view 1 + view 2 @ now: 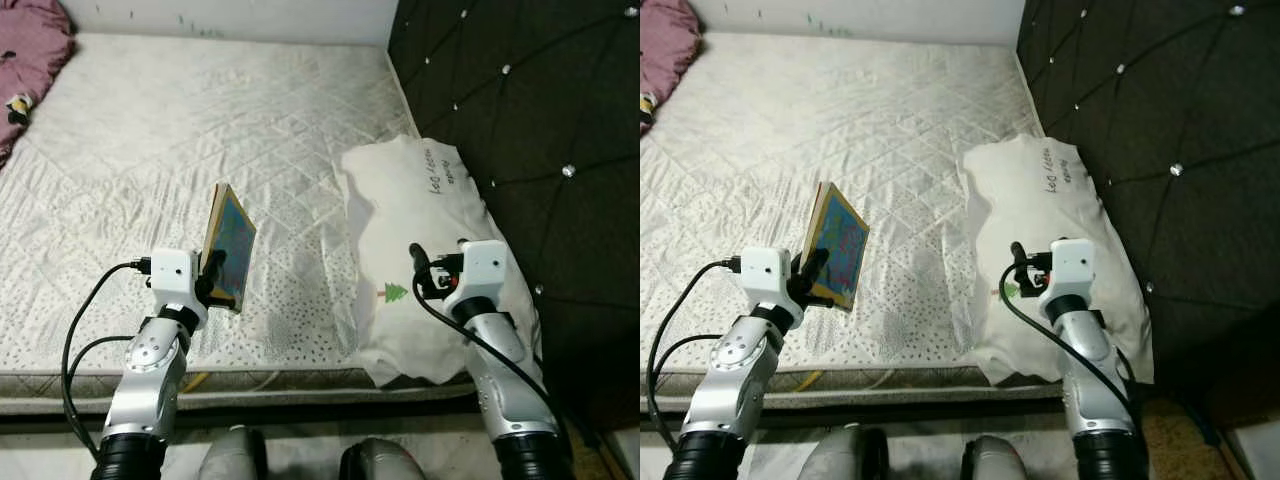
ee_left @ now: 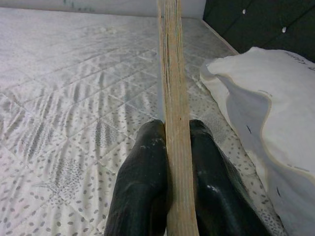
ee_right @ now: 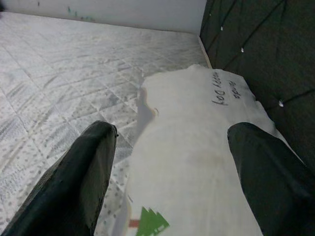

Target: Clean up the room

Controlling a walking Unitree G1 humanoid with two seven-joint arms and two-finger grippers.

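Left gripper (image 1: pixel 214 275) pinches the picture book (image 1: pixel 228 247) by its lower edge, upright and lifted clear of the mattress (image 1: pixel 180 140), probably to carry it off. Right gripper (image 3: pixel 172 162), fingers spread, hovers over the white pillow (image 1: pixel 430 250) by the dark headboard (image 1: pixel 530 100), likely the next grab.

thin colourful book (image 1: pixel 229 247), upright, above mattress (image 1: pixel 120 180)

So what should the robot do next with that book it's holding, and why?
Probably carry the book off the mattress to somewhere it belongs. The left pincer is shut on its edge, holding it upright above the bed, so it's already picked up. The right pincer is open over the white pillow, maybe its next target.
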